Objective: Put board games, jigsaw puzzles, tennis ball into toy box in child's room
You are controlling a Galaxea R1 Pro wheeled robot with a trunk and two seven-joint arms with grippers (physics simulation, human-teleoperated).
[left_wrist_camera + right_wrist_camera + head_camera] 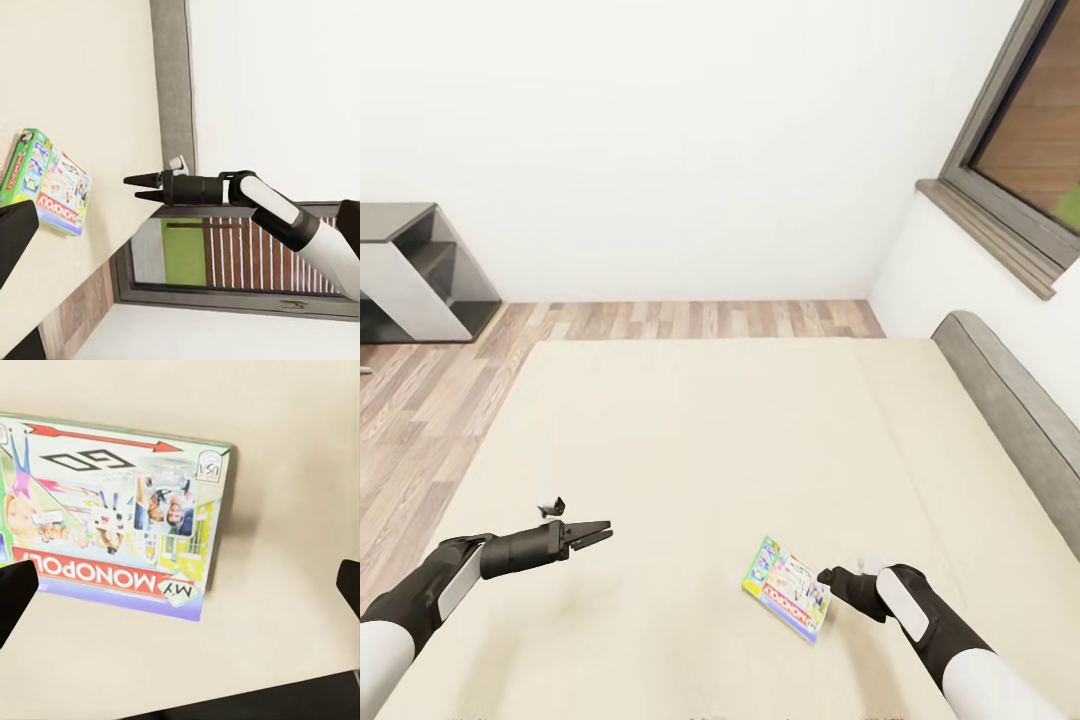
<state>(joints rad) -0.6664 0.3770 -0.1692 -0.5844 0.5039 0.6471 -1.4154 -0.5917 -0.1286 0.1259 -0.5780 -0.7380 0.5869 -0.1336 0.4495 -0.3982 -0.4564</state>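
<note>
One board game (pixel 788 587), a flat green-bordered "My Monopoly" box, lies flat on the bed's (pixel 700 450) beige mattress near its front edge. In the right wrist view the board game (pixel 112 510) sits beneath and partly between the spread fingers. My right gripper (pixel 830 580) hovers open right beside the box's right edge, holding nothing. From the left wrist view, the right gripper (pixel 141 187) points toward the box (pixel 46 184) with a gap between them. My left gripper (pixel 605 531) hangs open and empty over the mattress, well to the left of the box.
A grey headboard (pixel 1010 400) runs along the bed's right side under a dark-framed window (pixel 1020 150). A dark-grey stepped cabinet (pixel 420 270) stands at the back left on the wood-plank floor (pixel 430 400). White walls close the far side.
</note>
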